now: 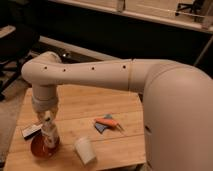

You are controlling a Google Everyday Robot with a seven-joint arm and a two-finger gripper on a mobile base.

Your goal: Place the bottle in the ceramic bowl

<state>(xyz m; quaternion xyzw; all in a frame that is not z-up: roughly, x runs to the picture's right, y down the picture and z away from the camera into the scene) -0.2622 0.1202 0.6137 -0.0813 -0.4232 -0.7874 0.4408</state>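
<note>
The orange-red ceramic bowl (40, 148) sits near the front left corner of the wooden table (90, 105). The bottle (50, 134), clear with a pale label, stands upright with its base inside the bowl. My gripper (48, 121) points straight down from the white wrist above the bowl. It is open at the upper part of the bottle and hides its cap. The white arm reaches in from the right across the table.
A white paper cup (85, 149) lies on its side just right of the bowl. A small white and dark item (31, 131) lies left of the bowl. An orange and blue item (106, 123) lies mid-table. Dark chairs stand at the left.
</note>
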